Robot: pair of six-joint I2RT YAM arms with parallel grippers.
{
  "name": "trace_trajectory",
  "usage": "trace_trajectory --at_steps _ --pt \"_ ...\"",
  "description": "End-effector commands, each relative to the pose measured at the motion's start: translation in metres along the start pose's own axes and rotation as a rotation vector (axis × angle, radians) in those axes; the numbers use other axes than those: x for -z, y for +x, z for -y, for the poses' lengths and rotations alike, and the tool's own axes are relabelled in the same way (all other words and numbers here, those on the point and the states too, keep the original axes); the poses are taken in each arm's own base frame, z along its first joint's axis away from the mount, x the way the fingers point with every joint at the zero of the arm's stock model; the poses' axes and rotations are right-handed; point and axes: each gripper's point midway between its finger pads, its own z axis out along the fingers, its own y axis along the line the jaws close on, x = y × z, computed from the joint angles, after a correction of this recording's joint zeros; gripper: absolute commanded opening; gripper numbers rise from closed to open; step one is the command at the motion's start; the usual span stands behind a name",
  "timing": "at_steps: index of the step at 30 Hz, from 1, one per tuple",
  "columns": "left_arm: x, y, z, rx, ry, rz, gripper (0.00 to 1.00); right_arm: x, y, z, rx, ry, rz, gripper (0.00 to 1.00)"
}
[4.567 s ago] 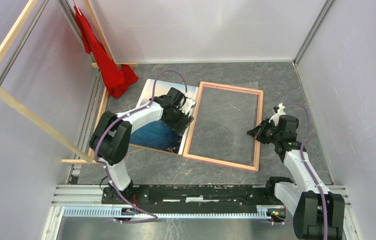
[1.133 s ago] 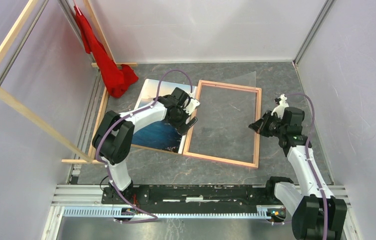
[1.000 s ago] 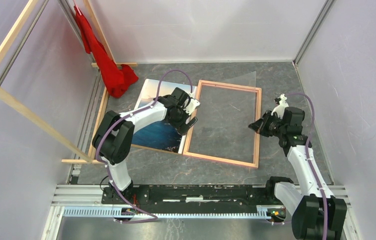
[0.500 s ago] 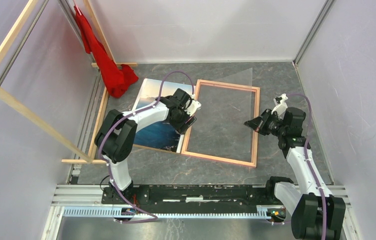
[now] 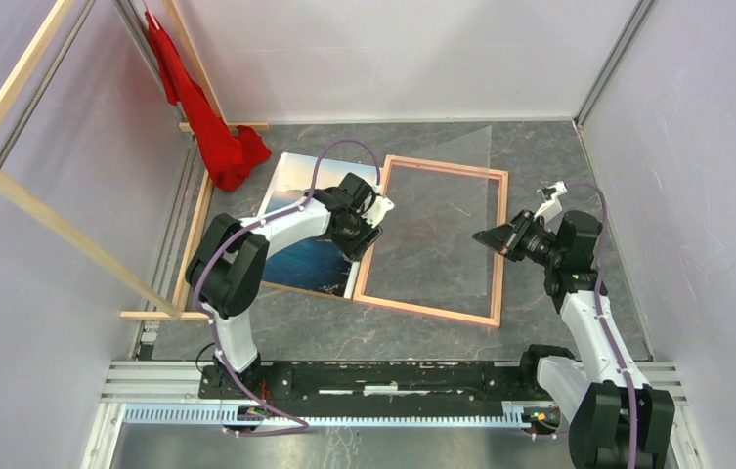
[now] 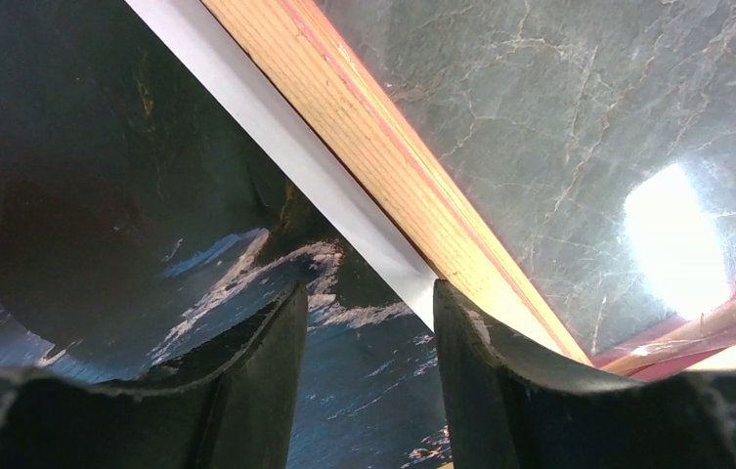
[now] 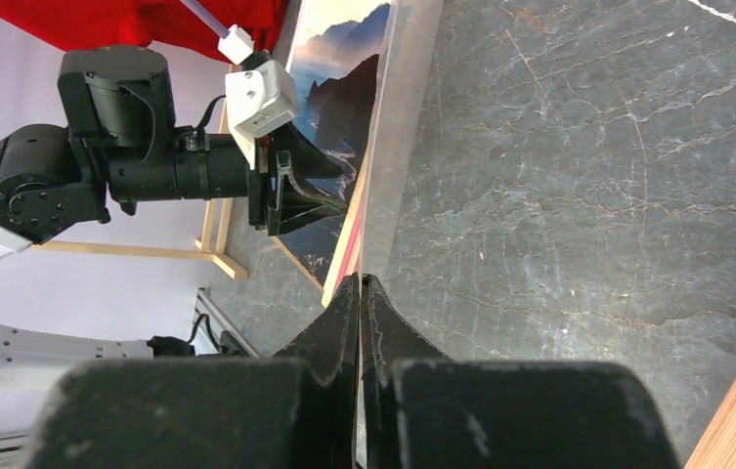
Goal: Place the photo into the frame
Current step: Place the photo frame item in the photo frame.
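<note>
The large rectangular print of blue mountains, sea and pale sky (image 5: 307, 264) lies picture-side up on the dark grey marble-patterned tabletop (image 5: 559, 156), in the left half of the work area. Its long axis runs from near to far, leaning slightly right at the far end. The pale sky is at the far end and the dark water is at the near end. No writing on it can be read.

Just to its right lies the large thin-railed rectangular picture frame (image 5: 427, 310), flat on the table with its long axis roughly parallel to the print's. In the left wrist view its left rail (image 6: 383, 156) shows pale wood grain on top, with a pink strip along the inner side. This rail runs right beside the print's white margin.

The left gripper (image 5: 368, 234) is down at that margin. Its jaws are partly apart and nothing is clamped between them, so only the print's dark blue surface shows in the gap (image 6: 368, 293).

The right gripper (image 5: 486, 237) is fully closed on the edge of a clear plastic sheet (image 5: 471, 151). It holds the sheet tilted up over the frame's opening, and the sheet's far corner rises above the far rail. The right wrist view shows the sheet edge-on (image 7: 408, 78), running away from the pinched fingertips (image 7: 360, 283).

A red cloth (image 5: 212, 127) hangs at the far left.
</note>
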Motion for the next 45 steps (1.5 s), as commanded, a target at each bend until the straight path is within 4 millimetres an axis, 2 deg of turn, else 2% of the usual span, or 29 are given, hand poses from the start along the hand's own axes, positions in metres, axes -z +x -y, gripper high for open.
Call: trace_trajectory --at_steps 1,14,20,28,37,45 --pt "0.001 -0.013 0.011 -0.053 0.063 0.048 0.57 0.003 0.000 -0.018 -0.004 -0.081 -0.002 0.00" --pt "0.005 -0.013 0.017 -0.066 0.090 0.061 0.53 0.005 -0.006 -0.029 -0.070 -0.106 0.010 0.00" --pt "0.006 -0.013 0.018 -0.067 0.097 0.064 0.50 0.005 -0.004 -0.021 -0.098 -0.058 0.005 0.00" --pt "0.009 -0.018 0.021 -0.059 0.108 0.078 0.48 0.009 -0.017 -0.035 -0.075 -0.070 0.008 0.00" --pt "0.019 -0.023 0.019 -0.068 0.096 0.092 0.50 0.009 -0.005 -0.018 -0.082 -0.012 -0.019 0.00" --pt "0.020 -0.019 0.019 -0.078 0.094 0.089 0.51 0.008 0.005 -0.005 -0.083 0.020 -0.039 0.00"
